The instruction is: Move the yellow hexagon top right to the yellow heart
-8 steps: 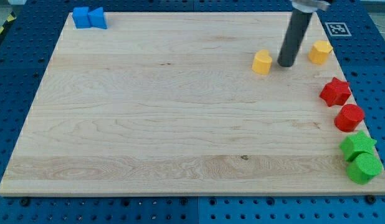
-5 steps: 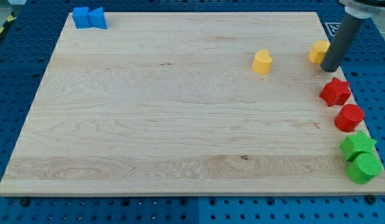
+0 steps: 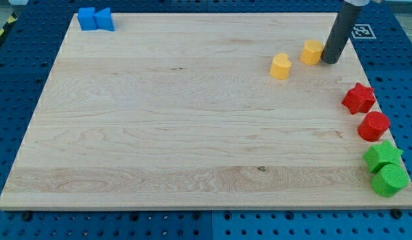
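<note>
Blue pegboard frames a pale wooden tabletop [image 3: 159,120] that fills most of the frame. No pincer exists on this arm: it ends in a plain dark rod that holds nothing, and my tip [image 3: 330,61] sits in the upper right, touching the right side of the yellow hexagon [image 3: 312,51]. That hexagon lies just up and right of the yellow heart [image 3: 281,67], with a small gap between them.

Along the right edge, well apart from the push, are a red star [image 3: 359,99], a red cylinder [image 3: 374,126], a green star [image 3: 383,155] and a green cylinder [image 3: 389,179]. Two blue blocks [image 3: 95,19] sit together in the upper-left corner.

By my reading, the push itself is the step in hand, and it looks nearly complete, since the hexagon is already at the heart's upper right. The next move probably calls for only a slight nudge leftward, or simply stopping, taking care not to knock the heart.
</note>
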### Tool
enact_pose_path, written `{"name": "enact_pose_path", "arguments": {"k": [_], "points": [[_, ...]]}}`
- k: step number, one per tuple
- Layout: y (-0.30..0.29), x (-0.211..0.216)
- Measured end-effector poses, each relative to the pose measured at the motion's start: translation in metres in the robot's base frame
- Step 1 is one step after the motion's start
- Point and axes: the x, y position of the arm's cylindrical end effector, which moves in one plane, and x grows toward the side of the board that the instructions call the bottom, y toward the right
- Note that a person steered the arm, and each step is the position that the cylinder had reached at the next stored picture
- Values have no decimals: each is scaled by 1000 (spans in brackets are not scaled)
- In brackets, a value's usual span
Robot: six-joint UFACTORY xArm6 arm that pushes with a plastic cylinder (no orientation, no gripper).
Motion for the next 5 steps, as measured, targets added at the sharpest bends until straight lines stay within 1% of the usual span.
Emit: {"name": "enact_pose_path", "arguments": {"k": [1, 2, 3, 4, 5], "points": [[0, -24], [-23, -21], [-25, -4], [-27, 2], [-30, -4]]}}
